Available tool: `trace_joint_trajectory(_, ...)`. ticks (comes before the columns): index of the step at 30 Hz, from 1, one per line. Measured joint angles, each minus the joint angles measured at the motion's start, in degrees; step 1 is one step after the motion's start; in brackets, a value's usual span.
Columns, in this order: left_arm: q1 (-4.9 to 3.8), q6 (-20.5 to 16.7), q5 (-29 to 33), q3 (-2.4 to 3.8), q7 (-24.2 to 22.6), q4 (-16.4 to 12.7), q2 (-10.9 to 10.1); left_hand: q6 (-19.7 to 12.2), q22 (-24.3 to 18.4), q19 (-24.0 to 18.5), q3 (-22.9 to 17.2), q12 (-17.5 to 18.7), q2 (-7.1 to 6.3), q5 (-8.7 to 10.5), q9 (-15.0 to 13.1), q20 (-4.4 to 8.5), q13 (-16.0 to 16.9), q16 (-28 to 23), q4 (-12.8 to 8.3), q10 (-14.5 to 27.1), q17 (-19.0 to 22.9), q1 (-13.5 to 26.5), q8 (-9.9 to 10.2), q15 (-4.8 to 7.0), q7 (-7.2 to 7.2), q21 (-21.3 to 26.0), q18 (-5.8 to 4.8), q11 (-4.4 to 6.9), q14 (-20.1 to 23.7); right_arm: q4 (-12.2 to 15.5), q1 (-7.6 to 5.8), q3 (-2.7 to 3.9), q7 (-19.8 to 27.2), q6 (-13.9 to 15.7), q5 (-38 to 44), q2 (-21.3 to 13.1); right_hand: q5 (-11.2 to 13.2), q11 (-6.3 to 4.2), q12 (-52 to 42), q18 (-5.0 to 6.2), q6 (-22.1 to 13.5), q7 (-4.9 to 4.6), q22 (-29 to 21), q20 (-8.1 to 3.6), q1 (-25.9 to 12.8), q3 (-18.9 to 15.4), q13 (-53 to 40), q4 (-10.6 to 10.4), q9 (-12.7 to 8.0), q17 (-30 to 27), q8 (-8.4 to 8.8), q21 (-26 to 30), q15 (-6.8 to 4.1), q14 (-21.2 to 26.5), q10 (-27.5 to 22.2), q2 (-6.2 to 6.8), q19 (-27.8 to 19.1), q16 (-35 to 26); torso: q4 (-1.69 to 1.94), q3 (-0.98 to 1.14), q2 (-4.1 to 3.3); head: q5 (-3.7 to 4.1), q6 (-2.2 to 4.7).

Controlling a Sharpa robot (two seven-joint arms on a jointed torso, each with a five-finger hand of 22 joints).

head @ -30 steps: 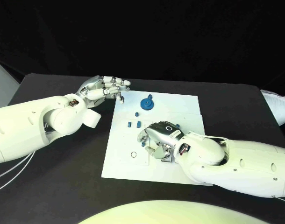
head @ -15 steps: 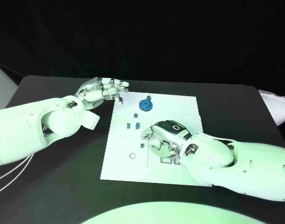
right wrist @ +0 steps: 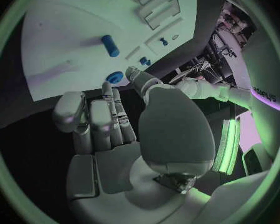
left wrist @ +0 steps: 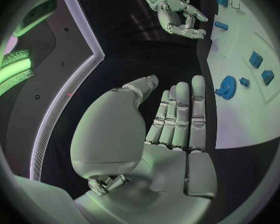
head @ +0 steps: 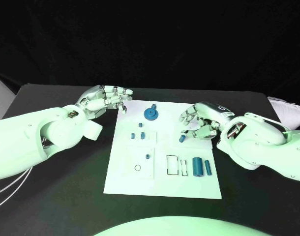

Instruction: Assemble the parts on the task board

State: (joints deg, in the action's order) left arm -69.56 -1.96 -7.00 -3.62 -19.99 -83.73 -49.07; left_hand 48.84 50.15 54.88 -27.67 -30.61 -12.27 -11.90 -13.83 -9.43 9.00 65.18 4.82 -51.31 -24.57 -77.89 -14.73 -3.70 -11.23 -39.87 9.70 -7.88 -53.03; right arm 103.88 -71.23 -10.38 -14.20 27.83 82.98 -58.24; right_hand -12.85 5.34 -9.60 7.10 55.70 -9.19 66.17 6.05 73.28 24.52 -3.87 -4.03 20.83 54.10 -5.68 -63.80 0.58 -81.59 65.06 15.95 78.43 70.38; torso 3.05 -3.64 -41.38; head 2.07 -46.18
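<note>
Left hand: the left hand (head: 106,100) hovers over the black table (head: 58,167) just off the far left corner of the task board (head: 161,182). Its fingers lie straight and close together, the thumb set a little apart, and it holds nothing. The left wrist view shows the same bare palm (left wrist: 171,134).
Task board: the white plate lies flat in the middle of the table, between the two hands.
Round part: a blue disc with a raised knob (head: 151,113) sits near the board's far edge, close to the left hand but apart from it. In the left wrist view it shows as a blue round piece (left wrist: 227,87).
Small parts: two little blue blocks (head: 137,135) stand side by side on the board's left half, with one smaller blue piece (head: 141,125) just beyond them and another tiny one (head: 146,157) nearer the robot.
Loose cylinder: a short blue cylinder (head: 183,138) lies on the board, just beside the right hand's fingertips; I cannot tell whether they touch it. The right wrist view shows it lying on the white surface (right wrist: 109,45).
Near slots: two blue cylinders lie side by side in the board's near right part, next to outlined rectangular recesses (head: 172,164).
Right hand: the right hand (head: 203,120) hangs over the board's right edge, fingers loosely curled and apart, nothing in its grasp.
</note>
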Motion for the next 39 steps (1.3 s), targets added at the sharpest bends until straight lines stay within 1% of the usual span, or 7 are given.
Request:
trace_joint_trajectory(4, 0.00, 0.0, 0.0, 0.00, 0.0, 0.1, 0.1, 0.0, 0.0, 0.0, 0.0, 0.0, 0.00, 0.00, 0.0, 0.00, 0.0, 0.0, 0.0, 0.0, 0.0, 0.0, 0.0, 0.00, 0.00, 0.0, 0.00, 0.00, 0.0, -1.3, -1.10, 0.04, 1.8, -2.9, -1.4, -1.0, 0.0, -0.38, 0.4, -0.61, -0.2, 0.21, 0.8, 0.00, 2.4, -4.8, 0.0, -0.9, -0.2, 0.7, 0.56, -0.4, -0.19, -0.2, -1.3, -0.66, 0.4, 1.0, -0.01, 0.07, -0.04, 0.23, 0.24)
trace_joint_trajectory(9, 0.00, 0.1, 0.1, 0.00, 0.0, 0.1, 0.2, 0.0, 0.0, 0.0, 0.0, 0.0, 0.00, 0.00, 0.0, 0.00, 0.0, 0.0, 0.0, 0.0, 0.0, 0.0, 0.0, 0.00, 0.00, 0.0, 0.00, 0.00, 0.0, -2.2, -1.31, -0.08, 2.9, -5.7, -1.1, -0.5, 1.4, -0.36, 0.4, -0.59, -0.4, 0.39, 1.9, -0.09, 7.6, -15.4, -0.1, -4.5, -0.8, 0.8, 1.05, -1.1, -0.19, -0.2, -2.7, -3.30, 1.3, 1.9, -0.08, 0.13, -0.18, 0.19, 0.13)
trace_joint_trajectory(15, 0.00, 0.1, 0.1, 0.00, 0.0, 0.0, 0.2, 0.0, 0.0, 0.0, 0.0, 0.0, 0.00, 0.00, 0.0, 0.00, 0.0, 0.0, 0.0, 0.0, 0.0, 0.0, 0.0, 0.00, 0.00, 0.0, 0.00, 0.00, 0.0, -3.1, -0.59, -0.19, 3.1, -8.0, 0.7, 0.8, 1.4, -0.25, -0.1, -0.58, -0.4, 0.39, 2.8, -0.13, 10.4, -19.2, -0.2, -7.2, -0.9, 1.4, 1.05, -1.8, -0.38, -0.8, -3.0, -4.43, 1.9, 2.6, -0.05, 0.14, -0.19, 0.23, -0.14)
trace_joint_trajectory(18, 0.00, 0.1, 0.1, 0.00, 0.0, 0.0, 0.1, 0.0, 0.0, 0.1, 0.0, 0.0, 0.20, 0.00, 0.0, 0.12, 0.0, 0.0, 0.0, 0.0, 0.0, -0.2, -0.2, 0.00, 0.00, 0.0, 0.00, 0.00, 0.0, -3.4, 0.09, -0.28, 2.9, -9.0, 1.8, 1.5, 1.0, -0.47, -0.6, -1.38, -0.1, 0.66, 3.6, -0.31, 11.2, -19.4, -0.3, -7.7, -0.9, 2.2, 1.05, -2.7, -0.59, -1.0, -2.3, -4.97, 2.1, 3.1, -0.04, 0.10, -0.18, 0.33, -0.29)
trace_joint_trajectory(26, 0.00, 0.1, 0.1, 0.00, 0.0, 0.0, 0.0, 0.0, -0.1, 0.2, 0.0, 0.0, 0.22, 0.00, 0.0, 0.21, 0.0, 0.0, 0.0, 0.0, 0.0, -0.2, -0.2, 0.00, 0.00, 0.0, 0.00, 0.00, 0.0, -3.0, 1.07, -0.39, 1.8, -11.2, 4.1, 2.3, -0.3, -0.69, -0.8, -1.39, 2.1, 0.81, 5.2, -0.51, 12.8, -17.9, -0.3, -9.9, -0.9, 3.7, 0.60, -4.4, -0.79, -1.6, -0.5, -5.24, 3.1, 4.1, -0.01, 0.08, -0.12, 0.48, -0.48)
trace_joint_trajectory(31, 0.00, 0.1, 0.1, 0.00, 0.0, 0.0, 0.0, 0.0, -0.1, 0.2, 0.0, 0.0, 0.22, 0.00, 0.0, 0.21, 0.0, 0.0, 0.0, 0.0, 0.0, -0.2, -0.2, 0.00, 0.00, 0.0, 0.00, 0.00, 0.0, -2.8, 1.31, -0.37, 0.5, -11.3, 5.0, 2.4, 0.4, -0.62, -0.3, -1.38, 4.1, 0.61, 6.8, -0.69, 14.5, -13.9, -0.1, -12.4, -1.1, 3.9, 0.16, -6.1, -0.79, -2.0, 1.2, -5.44, 4.0, 4.4, -0.04, 0.07, -0.09, 0.56, -0.44)
trace_joint_trajectory(39, 0.00, 0.1, 0.1, 0.01, 0.1, 0.0, -0.1, 0.0, -0.1, 0.2, 0.0, -0.2, 0.22, 0.00, 0.0, 0.21, -0.1, 0.0, 0.0, 0.0, 0.0, -0.2, -0.2, 0.00, 0.00, 0.0, 0.00, 0.00, 0.0, -2.6, 1.58, -0.37, -0.9, -11.0, 5.6, 2.8, 3.7, -0.87, 1.2, -2.26, 5.8, 0.87, 8.7, -0.80, 14.7, -7.1, -0.1, -12.6, -1.4, 6.2, -0.06, -8.3, -0.80, -2.0, 3.2, -5.63, 4.9, 5.9, -0.06, 0.10, -0.10, 0.64, -0.36)
